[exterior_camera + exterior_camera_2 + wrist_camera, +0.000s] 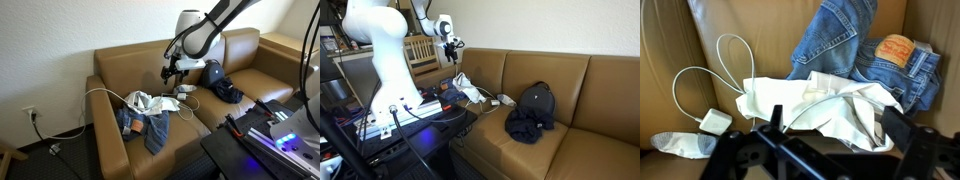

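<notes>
My gripper [837,122] hangs open above a crumpled white cloth [830,105] on a brown leather couch [680,30], one finger on each side of the cloth's middle in the wrist view. Nothing is held. Blue jeans [855,50] with a tan label lie just beyond the cloth, partly under it. A white cable [710,75] loops over the cushion to a small white charger [713,122]. In both exterior views the gripper [172,75] [451,50] is well above the cloth [145,101] [468,88] and apart from it.
A dark blue bag or garment [222,85] [532,110] sits on the middle cushion. Small white items [185,90] lie between it and the cloth. A pale sock-like piece [675,145] lies near the charger. The robot's base [380,70] and a cart with cables stand in front of the couch.
</notes>
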Available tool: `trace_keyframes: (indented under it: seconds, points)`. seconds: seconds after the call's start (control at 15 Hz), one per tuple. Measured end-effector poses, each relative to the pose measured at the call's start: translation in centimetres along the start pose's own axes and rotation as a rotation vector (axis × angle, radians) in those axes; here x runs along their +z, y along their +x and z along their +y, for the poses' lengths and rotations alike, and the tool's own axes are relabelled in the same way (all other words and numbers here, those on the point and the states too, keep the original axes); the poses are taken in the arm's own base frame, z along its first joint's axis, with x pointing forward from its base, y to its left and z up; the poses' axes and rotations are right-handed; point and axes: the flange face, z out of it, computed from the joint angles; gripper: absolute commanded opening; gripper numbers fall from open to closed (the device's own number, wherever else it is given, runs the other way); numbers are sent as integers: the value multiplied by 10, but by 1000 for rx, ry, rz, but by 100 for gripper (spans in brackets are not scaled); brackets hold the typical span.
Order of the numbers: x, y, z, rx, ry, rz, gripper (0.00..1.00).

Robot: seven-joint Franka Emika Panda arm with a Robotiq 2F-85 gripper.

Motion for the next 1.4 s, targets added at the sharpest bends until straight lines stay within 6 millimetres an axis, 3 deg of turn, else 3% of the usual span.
trace_keyframes:
  seconds: [0.13, 0.27, 0.47, 0.67, 1.13, 1.4]
  points:
    - [23, -1, 4, -11, -49, 4, 100]
    - [58, 0, 0, -23, -68, 27, 100]
    - [111, 11, -17, -12, -75, 87, 100]
    - [148, 24, -39, -38, -68, 133, 100]
    - [185, 61, -85, -98, -35, 320, 100]
    - [175, 63, -108, -65, 25, 321, 100]
